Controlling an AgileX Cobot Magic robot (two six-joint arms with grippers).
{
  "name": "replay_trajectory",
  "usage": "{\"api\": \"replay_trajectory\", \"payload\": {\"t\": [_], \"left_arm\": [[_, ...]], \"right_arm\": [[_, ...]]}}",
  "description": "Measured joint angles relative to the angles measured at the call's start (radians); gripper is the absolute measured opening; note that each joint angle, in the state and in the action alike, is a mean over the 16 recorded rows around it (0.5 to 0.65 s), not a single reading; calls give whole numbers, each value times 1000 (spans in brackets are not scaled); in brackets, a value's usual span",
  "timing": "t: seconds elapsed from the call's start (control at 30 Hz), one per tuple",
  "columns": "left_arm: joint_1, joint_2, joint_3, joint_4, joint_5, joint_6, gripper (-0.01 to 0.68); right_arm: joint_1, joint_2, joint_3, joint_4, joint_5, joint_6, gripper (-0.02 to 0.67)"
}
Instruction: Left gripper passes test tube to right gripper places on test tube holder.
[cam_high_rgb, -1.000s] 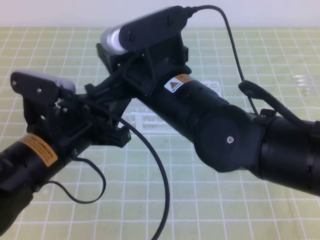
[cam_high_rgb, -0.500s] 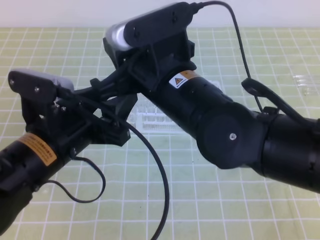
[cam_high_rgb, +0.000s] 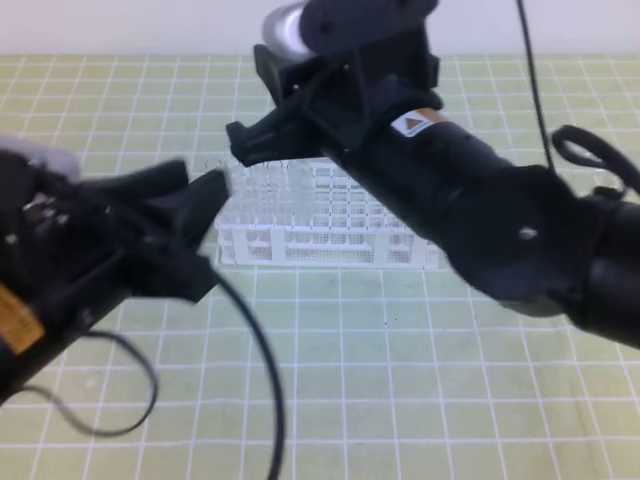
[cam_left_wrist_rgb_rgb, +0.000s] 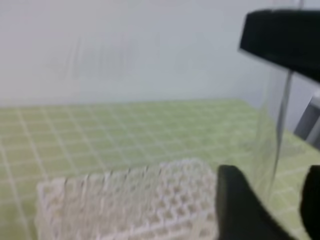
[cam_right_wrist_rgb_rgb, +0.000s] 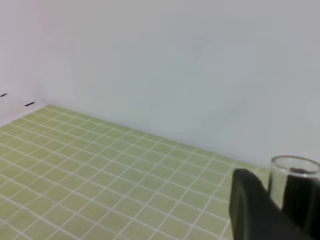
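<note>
While the left hand (cam_high_rgb: 195, 215) withdrew, right hand (cam_high_rgb: 250, 150) lifted.

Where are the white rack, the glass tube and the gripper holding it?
test tube holder (cam_high_rgb: 330, 215): high view, top lattice.
test tube (cam_right_wrist_rgb_rgb: 294, 182): right wrist view, open rim end.
right gripper (cam_high_rgb: 250, 150): high view, between fingertips.

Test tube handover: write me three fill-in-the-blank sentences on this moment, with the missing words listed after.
1. In the right wrist view, the open mouth of the test tube sits between the fingers of the ____ gripper.
2. The test tube holder is ____ in colour.
3. In the exterior high view, the left gripper is to the ____ of the holder.

Missing words: right; white; left
</note>
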Motion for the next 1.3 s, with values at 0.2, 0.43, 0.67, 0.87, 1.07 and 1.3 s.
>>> {"api": "replay_trajectory", "payload": {"t": [0.2,0.43,0.67,0.87,1.07,1.3], "left_arm": [[0,-166,0,28,196,22,107],[0,-411,12,56,413,45,9],[0,-668,53,49,566,36,-1],[0,-852,120,29,658,21,-1],[0,-952,211,1,663,10,-1],[0,-985,356,-21,506,10,-2]], "right_arm": [[-5,-58,35,53,34,-51,97],[-7,-122,92,69,71,-62,97],[-7,-152,134,68,89,-63,97],[-7,-157,147,65,97,-70,97],[-7,-157,148,62,102,-78,97],[-7,-157,148,62,109,-85,97]]}}
